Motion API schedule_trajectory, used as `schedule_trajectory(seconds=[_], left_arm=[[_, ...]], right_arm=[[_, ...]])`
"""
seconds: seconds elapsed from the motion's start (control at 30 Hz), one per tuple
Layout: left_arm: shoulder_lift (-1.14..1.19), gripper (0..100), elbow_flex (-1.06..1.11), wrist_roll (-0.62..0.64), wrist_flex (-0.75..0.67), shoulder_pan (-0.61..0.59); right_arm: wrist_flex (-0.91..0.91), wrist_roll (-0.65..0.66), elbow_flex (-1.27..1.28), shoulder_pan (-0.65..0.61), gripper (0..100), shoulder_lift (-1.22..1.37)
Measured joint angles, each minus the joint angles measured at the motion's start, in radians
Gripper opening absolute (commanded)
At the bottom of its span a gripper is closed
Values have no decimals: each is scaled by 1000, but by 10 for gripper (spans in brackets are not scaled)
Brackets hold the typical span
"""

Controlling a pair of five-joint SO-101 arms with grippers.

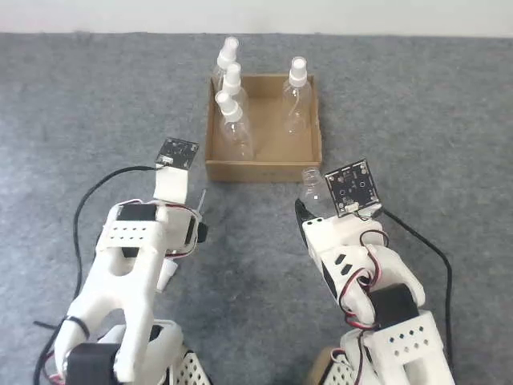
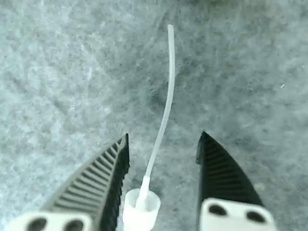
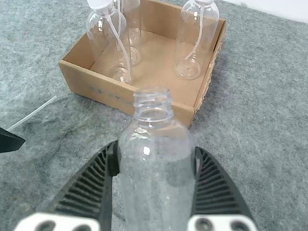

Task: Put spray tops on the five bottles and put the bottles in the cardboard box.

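The right gripper [image 3: 155, 147] holds the open bottle [image 3: 154, 120] upright. Its fingers pinch the clear bottle from both sides. The bottle has no top on its neck. In the high view this bottle [image 1: 314, 186] is just in front of the cardboard box [image 1: 264, 170], near its front corner.

The left gripper [image 2: 163, 137] is open over a spray top [image 2: 139, 209] on the table. The white cap sits low between the fingers, and the finger tips stay apart around the thin tube [image 2: 166, 96]. The tube sticks out past the tips, on the grey table [image 1: 417, 120]. In the high view the tube [image 1: 200, 199] points toward the front of the box but does not touch it.

The box is open on top. A lone bottle [image 1: 296, 100] with a white spray top stands on one side of it. A row of three bottles [image 1: 234, 112] with white tops stands along the other side. The far one in the row is at the back edge, and it is hard to tell if it is inside the box or just behind it.
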Motion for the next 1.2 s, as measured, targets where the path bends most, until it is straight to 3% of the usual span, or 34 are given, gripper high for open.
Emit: schedule_trajectory(seconds=[0.57,0.9,1.0,1.2], left_arm=[[0,133,0,-41,0,-6],[261,89,-141,-41,25,-17],[278,6,-155,-41,26,-17],[278,12,-170,-41,26,-21]], right_arm=[[0,0,0,0,63,0],[0,0,0,0,63,0],[0,0,0,0,63,0],[0,0,0,0,63,0]])
